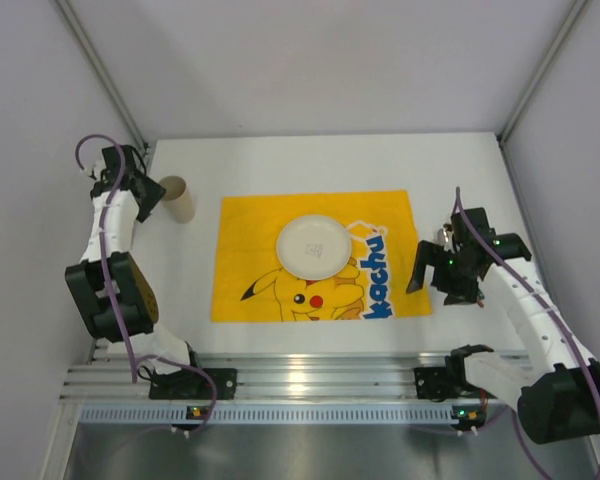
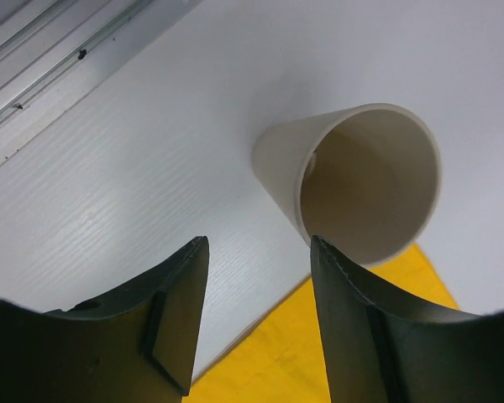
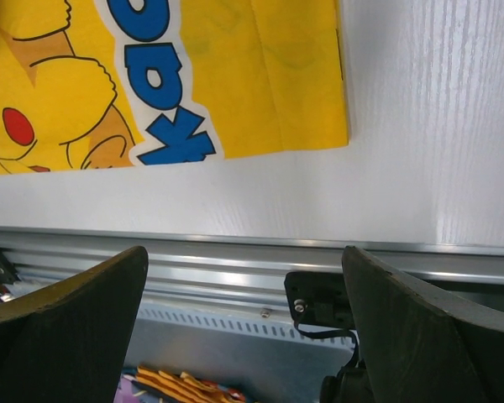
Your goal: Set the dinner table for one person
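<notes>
The white dinner table [image 1: 310,160] carries a yellow Pikachu mat [image 1: 320,255] with a white plate [image 1: 313,247] on its middle. A beige paper cup [image 1: 180,200] stands on the bare table off the mat's far left corner. My left gripper [image 1: 154,195] hangs just left of it. In the left wrist view I look into the cup [image 2: 361,180]. It sits past the right fingertip, and the left gripper [image 2: 259,243] is open with nothing between its fingers. My right gripper [image 1: 438,280] is wide open and empty to the right of the mat. The right gripper [image 3: 244,252] points toward the table's near edge.
Aluminium rails [image 1: 300,375] run along the near edge, where both arm bases are bolted. A rail [image 2: 34,75] also borders the table beside the cup. White walls close in both sides. Colourful items [image 3: 176,386] lie below the near edge.
</notes>
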`<action>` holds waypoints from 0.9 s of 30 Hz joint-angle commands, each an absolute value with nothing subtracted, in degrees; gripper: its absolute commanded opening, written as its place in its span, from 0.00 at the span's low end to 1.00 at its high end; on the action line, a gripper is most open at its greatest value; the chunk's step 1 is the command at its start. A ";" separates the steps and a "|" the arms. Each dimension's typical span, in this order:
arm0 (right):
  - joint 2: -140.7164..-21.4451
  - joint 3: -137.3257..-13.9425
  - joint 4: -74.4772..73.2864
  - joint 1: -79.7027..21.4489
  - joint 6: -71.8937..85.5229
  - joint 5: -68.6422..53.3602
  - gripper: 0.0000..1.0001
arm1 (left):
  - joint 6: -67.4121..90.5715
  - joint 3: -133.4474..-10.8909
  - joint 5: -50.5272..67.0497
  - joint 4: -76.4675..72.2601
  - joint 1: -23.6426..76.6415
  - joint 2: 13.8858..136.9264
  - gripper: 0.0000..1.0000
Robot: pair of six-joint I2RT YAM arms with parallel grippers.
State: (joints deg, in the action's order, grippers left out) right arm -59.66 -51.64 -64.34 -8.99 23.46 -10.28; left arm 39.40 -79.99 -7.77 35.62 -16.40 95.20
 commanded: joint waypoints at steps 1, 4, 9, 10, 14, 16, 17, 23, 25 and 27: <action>-60.38 -53.00 -62.40 -9.14 22.68 -9.58 1.00 | 40.16 -78.49 -6.95 29.36 -16.96 90.17 0.57; -61.08 -53.00 -62.05 -9.23 22.59 -9.84 1.00 | 40.95 -78.40 -5.54 27.69 -17.31 91.49 0.56; -61.44 -53.00 -61.96 -9.14 22.41 -9.67 1.00 | 41.75 -79.62 -4.92 26.45 -17.31 94.03 0.55; -61.52 -53.00 -61.96 -9.14 22.33 -9.75 1.00 | 41.57 -79.89 -5.01 26.72 -17.31 94.83 0.55; -62.05 -53.09 -61.96 -9.14 22.24 -9.58 1.00 | 41.40 -80.77 -3.70 25.84 -17.31 99.39 0.55; -62.40 -53.09 -61.79 -9.14 22.15 -9.58 1.00 | 41.83 -81.12 -2.64 25.75 -17.31 102.21 0.47; -62.49 -53.09 -61.87 -9.23 22.06 -9.58 1.00 | 41.84 -81.38 -2.29 25.93 -17.31 103.00 0.42; -62.49 -53.87 -62.40 -9.23 22.15 -9.05 1.00 | 43.95 -80.78 2.37 25.23 -16.53 103.02 0.00; -63.10 -55.89 -63.54 -9.14 22.06 -8.97 1.00 | 42.63 -80.25 3.51 25.31 -15.47 99.86 0.00; -64.24 -61.85 -64.07 -9.32 22.50 -10.36 1.00 | 40.01 -80.42 5.35 26.28 -12.32 96.79 0.00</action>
